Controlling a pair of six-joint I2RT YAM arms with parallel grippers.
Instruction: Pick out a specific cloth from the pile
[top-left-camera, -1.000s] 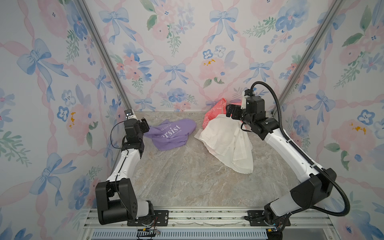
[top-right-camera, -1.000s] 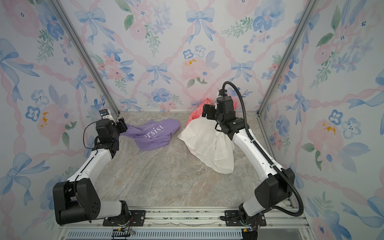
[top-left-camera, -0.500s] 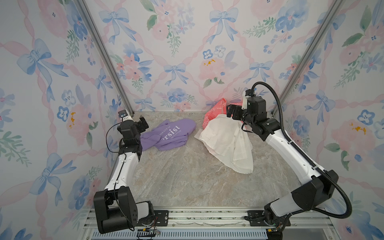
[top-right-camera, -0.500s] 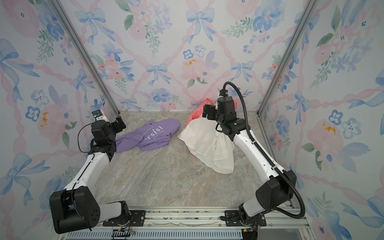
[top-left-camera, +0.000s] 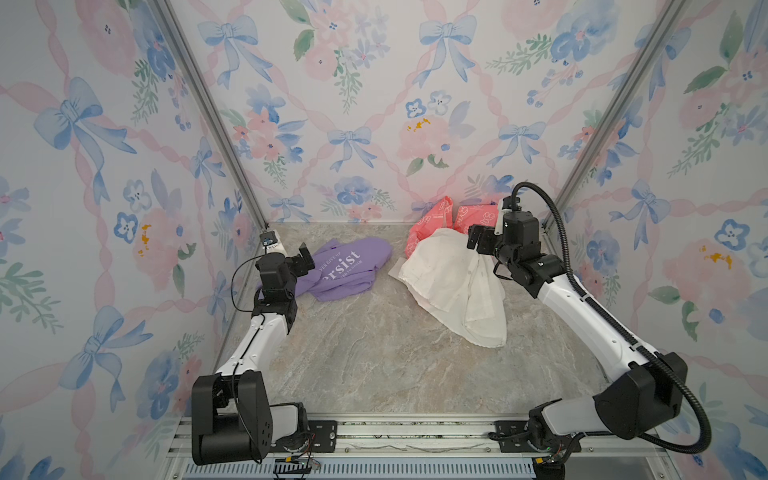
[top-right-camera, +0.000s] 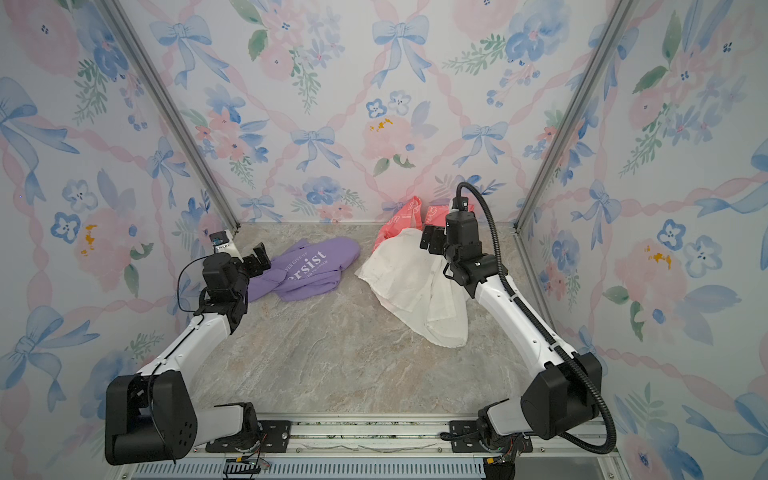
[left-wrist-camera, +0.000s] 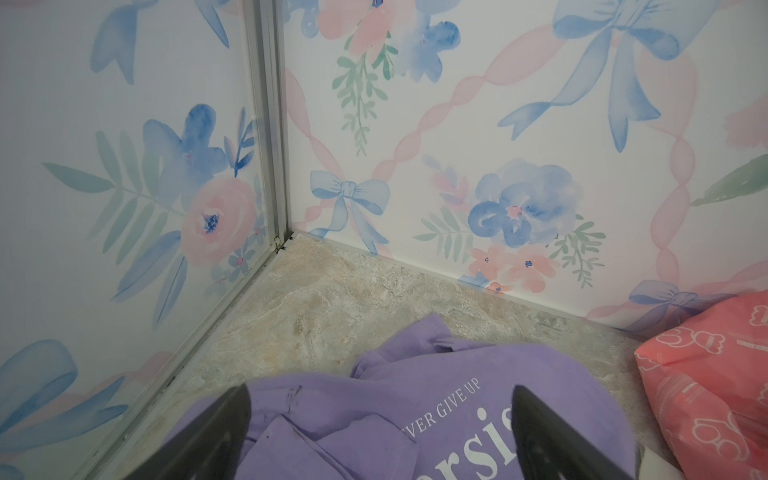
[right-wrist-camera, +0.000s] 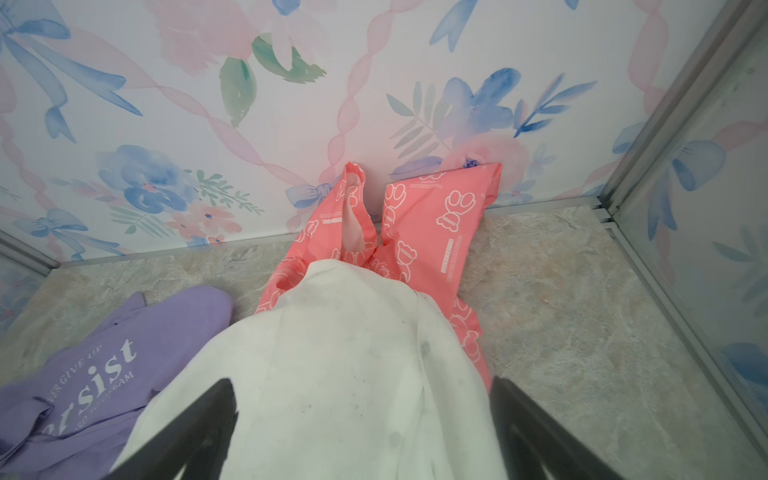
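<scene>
The cloth (top-left-camera: 353, 266) (top-right-camera: 320, 264), lavender-purple with white "persist" lettering, lies flat on the marble table, apart from the pile and to its left. My left gripper (top-left-camera: 305, 258) (top-right-camera: 261, 257) (left-wrist-camera: 380, 399) hangs open well above the cloth's (left-wrist-camera: 415, 407) left end, gripping nothing. The pile is an off-white cloth (top-left-camera: 453, 282) (top-right-camera: 415, 282) draped over a coral-pink one (top-left-camera: 432, 216) (right-wrist-camera: 432, 216) at the back wall. My right gripper (top-left-camera: 478, 243) (top-right-camera: 430, 243) (right-wrist-camera: 361, 386) stands open above the off-white cloth (right-wrist-camera: 345, 353), jaws wide apart.
Floral walls close in the table (top-left-camera: 374, 365) on three sides, with metal corner posts (top-left-camera: 216, 120) at the back. The left gripper sits close to the back left corner (left-wrist-camera: 282, 245). A metal rail (top-left-camera: 415, 432) runs along the front edge.
The left gripper's jaws have opened wider and let go of the purple cloth's edge. The cloth has sagged flatter and spread leftward on the table. The right arm has moved lower and sideways.
</scene>
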